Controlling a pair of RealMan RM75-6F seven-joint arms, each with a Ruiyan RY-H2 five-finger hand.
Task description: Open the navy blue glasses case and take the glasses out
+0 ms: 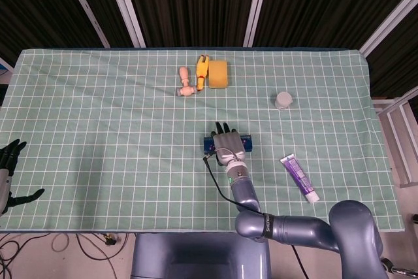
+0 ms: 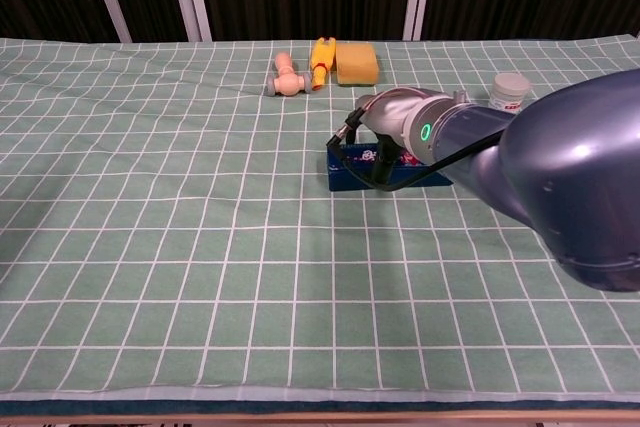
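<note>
The navy blue glasses case [image 1: 246,141] lies shut on the green checked cloth, just right of the table's middle. My right hand [image 1: 226,142] lies flat on top of it, covering its middle, with the fingertips [image 1: 222,127] reaching past its far edge. In the chest view the case [image 2: 345,177] shows below that hand [image 2: 380,147], and dark fingers hang down over its front face. No glasses are visible. My left hand [image 1: 10,168] hovers at the table's near left edge, fingers spread, holding nothing.
A purple toothpaste tube [image 1: 300,178] lies to the right of the case. A white jar [image 1: 283,100] stands at the back right. A wooden toy hammer [image 1: 186,82], a yellow toy [image 1: 202,72] and a yellow sponge [image 1: 218,73] sit at the back centre.
</note>
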